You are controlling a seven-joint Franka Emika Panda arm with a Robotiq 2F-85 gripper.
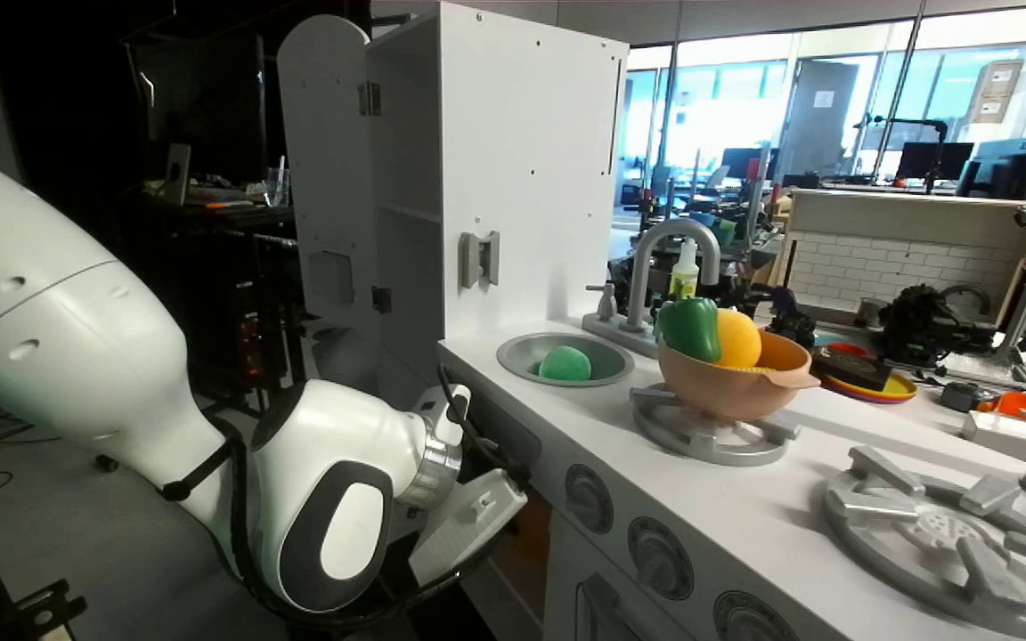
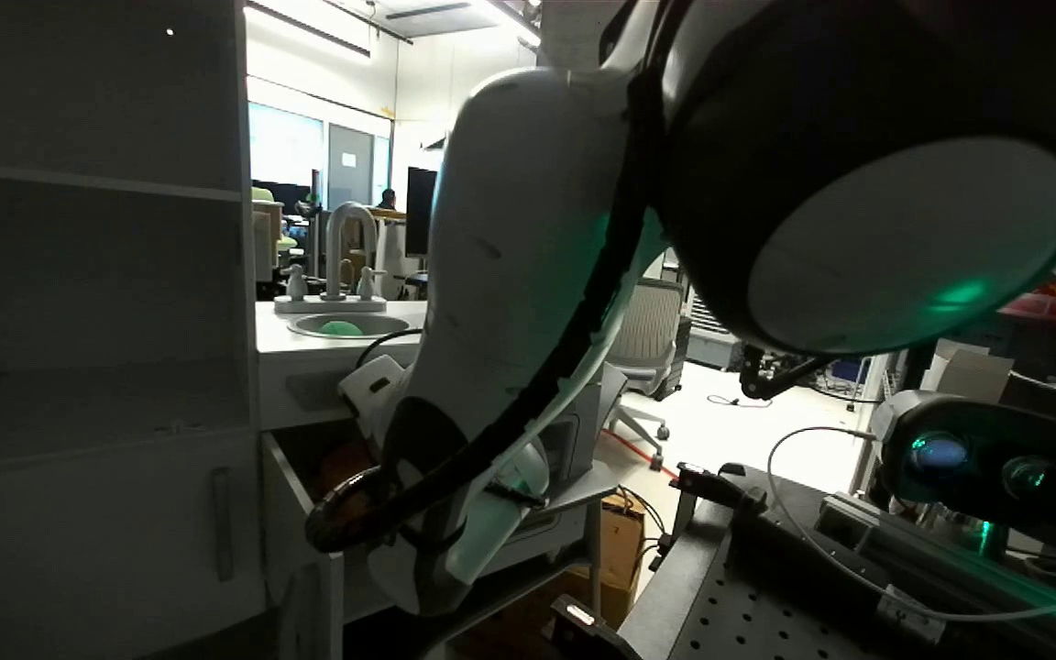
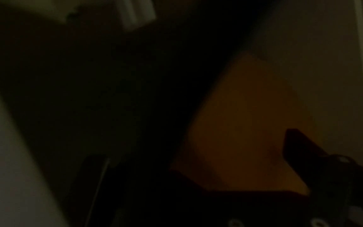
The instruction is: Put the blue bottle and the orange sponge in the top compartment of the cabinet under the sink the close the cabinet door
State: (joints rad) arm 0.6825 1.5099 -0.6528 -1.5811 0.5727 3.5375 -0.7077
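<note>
The wrist view is very dark. In it the orange sponge (image 3: 247, 126) shows as a large rounded orange lump, partly covered by a dark diagonal band. My gripper (image 3: 195, 145) has its fingers far apart. Its right finger (image 3: 304, 157) overlaps the sponge; whether they touch I cannot tell. Orange also shows inside the dark cabinet (image 2: 294, 458) under the sink (image 1: 613, 361), where the sponge (image 2: 337, 467) is half behind the arm. The cabinet door (image 2: 337, 605) stands swung out. In both exterior views the fingers are hidden. The blue bottle is hidden or out of view.
A green ball (image 1: 565, 363) lies in the sink, with the faucet (image 1: 642, 267) behind it. A bowl (image 1: 727, 392) of toy fruit stands on a burner. Knobs (image 1: 588, 499) line the counter front. The tall white unit (image 1: 522, 178) rises beside the sink.
</note>
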